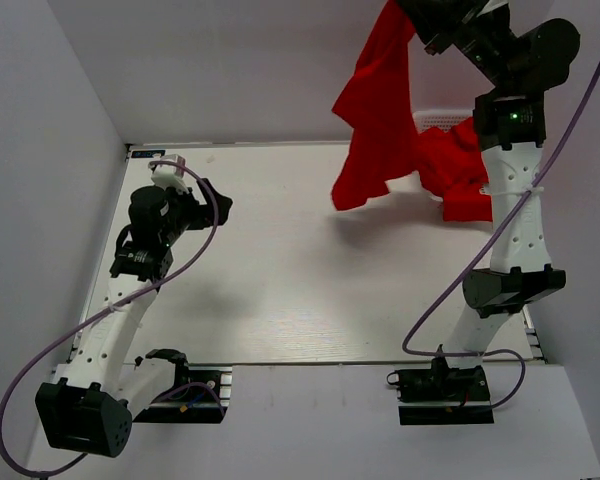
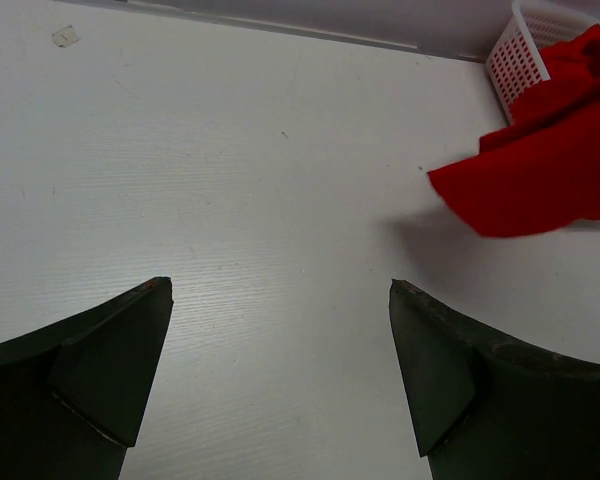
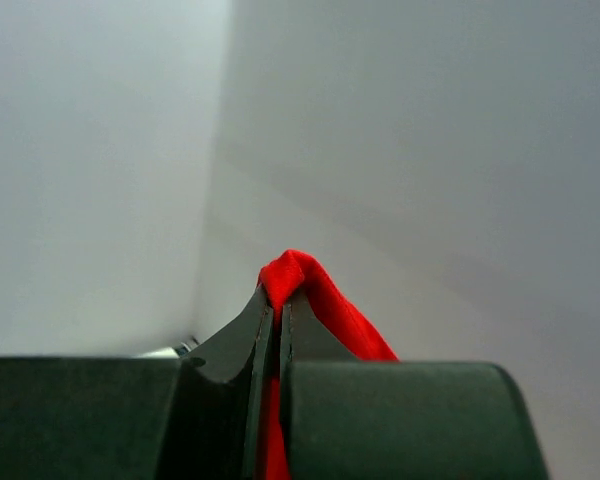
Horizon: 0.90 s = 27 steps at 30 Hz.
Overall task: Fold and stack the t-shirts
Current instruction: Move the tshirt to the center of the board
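Note:
A bright red t-shirt (image 1: pixel 373 110) hangs high in the air at the back right, its lower hem clear of the table. My right gripper (image 3: pixel 277 300) is shut on a bunched fold of that t-shirt (image 3: pixel 302 285), up near the top edge of the top view. More red t-shirts (image 1: pixel 458 165) spill out of a white mesh basket (image 1: pixel 438 119) behind the right arm. The hanging cloth (image 2: pixel 540 170) shows at the right of the left wrist view. My left gripper (image 2: pixel 280 290) stands wide open over bare table at the left, holding nothing.
White walls close in the table (image 1: pixel 280 270) at the left, back and right. The basket (image 2: pixel 525 50) stands in the back right corner. A small white fitting (image 1: pixel 168 170) sits by the back left corner, near the left arm.

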Each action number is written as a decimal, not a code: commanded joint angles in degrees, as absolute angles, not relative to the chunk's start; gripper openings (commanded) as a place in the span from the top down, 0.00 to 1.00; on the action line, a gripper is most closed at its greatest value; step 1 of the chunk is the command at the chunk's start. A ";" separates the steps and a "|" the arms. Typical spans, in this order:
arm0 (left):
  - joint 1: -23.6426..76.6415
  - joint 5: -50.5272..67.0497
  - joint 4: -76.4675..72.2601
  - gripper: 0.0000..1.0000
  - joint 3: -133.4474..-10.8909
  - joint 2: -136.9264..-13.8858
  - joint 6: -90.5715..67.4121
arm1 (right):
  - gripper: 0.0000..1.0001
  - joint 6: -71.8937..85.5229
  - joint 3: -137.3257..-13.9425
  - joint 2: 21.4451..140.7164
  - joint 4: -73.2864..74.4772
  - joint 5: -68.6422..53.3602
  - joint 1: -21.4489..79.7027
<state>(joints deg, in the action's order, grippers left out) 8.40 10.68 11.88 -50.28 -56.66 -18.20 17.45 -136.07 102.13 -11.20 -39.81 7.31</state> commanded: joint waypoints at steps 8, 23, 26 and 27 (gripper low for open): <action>8.17 5.54 20.47 0.00 -54.76 -52.47 -21.36 | 1.00 13.46 -133.69 99.40 -15.30 -43.68 17.83; 8.17 -3.43 34.98 0.00 -49.40 -45.88 -31.28 | 1.00 -6.48 -72.20 93.95 -10.20 -43.07 35.06; 8.17 -1.94 34.98 0.00 -47.12 -45.35 -31.29 | 1.00 -7.21 -65.85 96.14 -6.95 -39.30 38.67; 8.17 -1.24 34.98 0.00 -45.98 -45.35 -31.81 | 0.99 -6.95 -64.26 97.02 -6.60 -38.16 39.80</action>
<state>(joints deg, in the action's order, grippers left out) 8.40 -1.76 33.08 -48.07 -45.93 -30.17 -3.73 -65.98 97.58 -5.45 -40.58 37.80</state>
